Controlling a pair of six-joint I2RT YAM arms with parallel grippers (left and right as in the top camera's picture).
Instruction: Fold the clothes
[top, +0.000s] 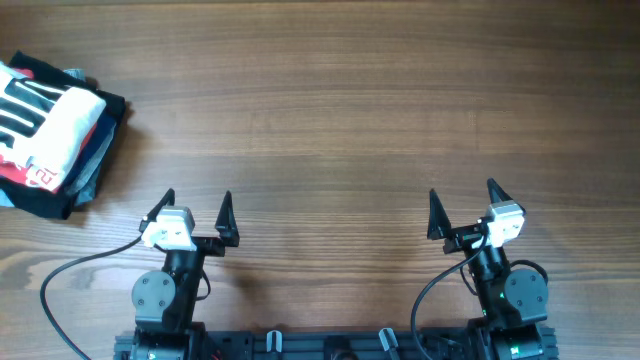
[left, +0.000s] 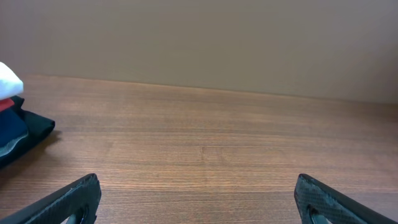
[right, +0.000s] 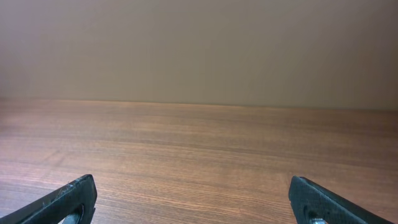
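The clothes, a white T-shirt with a black-bar print, lie folded on top of a pile at the table's far left edge. A corner of the white T-shirt also shows at the left edge of the left wrist view. My left gripper hovers near the front edge, open, with only bare wood between its fingers, well to the right of the pile. Farther right, my right gripper is open and holds nothing.
Under the white shirt lie a red shirt, a blue garment and a black garment. The wooden table stretches behind both grippers. A black cable loops by the left arm's base.
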